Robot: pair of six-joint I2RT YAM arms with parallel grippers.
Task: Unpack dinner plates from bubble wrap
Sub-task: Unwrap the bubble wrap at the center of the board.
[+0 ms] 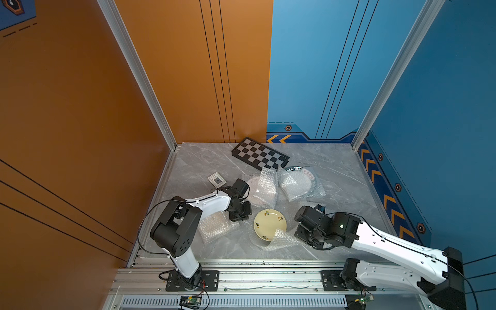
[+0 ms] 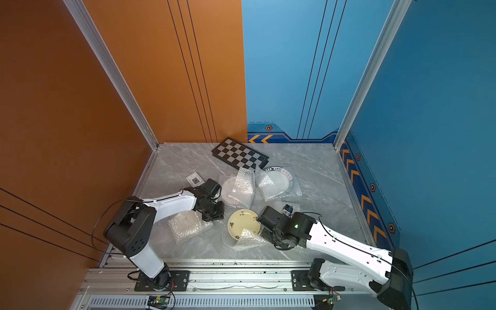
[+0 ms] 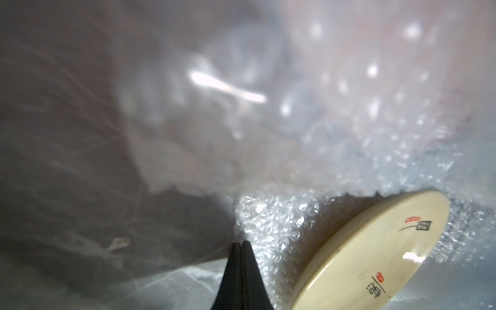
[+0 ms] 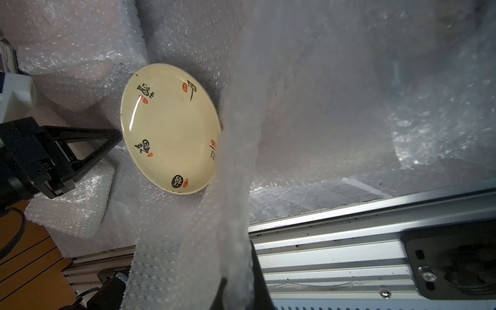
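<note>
A cream dinner plate [image 1: 269, 223] [image 2: 243, 222] [image 4: 169, 128] with dark sprig marks lies bare on a spread sheet of bubble wrap [image 1: 281, 237] [image 4: 214, 214] at the front middle in both top views. My left gripper [image 1: 245, 213] [image 3: 240, 243] is just left of the plate, shut on the sheet's edge [image 3: 268, 222]. My right gripper [image 1: 299, 236] [image 4: 239, 281] is just right of the plate, shut on a flap of the same sheet that is lifted and covers the plate's right edge. The plate's rim [image 3: 375, 249] shows in the left wrist view.
Two wrapped plates [image 1: 261, 190] [image 1: 298, 182] lie behind, one showing a dark lettered rim [image 1: 294, 169]. Another bubble-wrapped bundle [image 1: 214, 226] lies under my left arm. A checkerboard [image 1: 260, 155] and a small white card [image 1: 217, 180] sit at the back. A metal rail [image 1: 268, 276] runs along the front.
</note>
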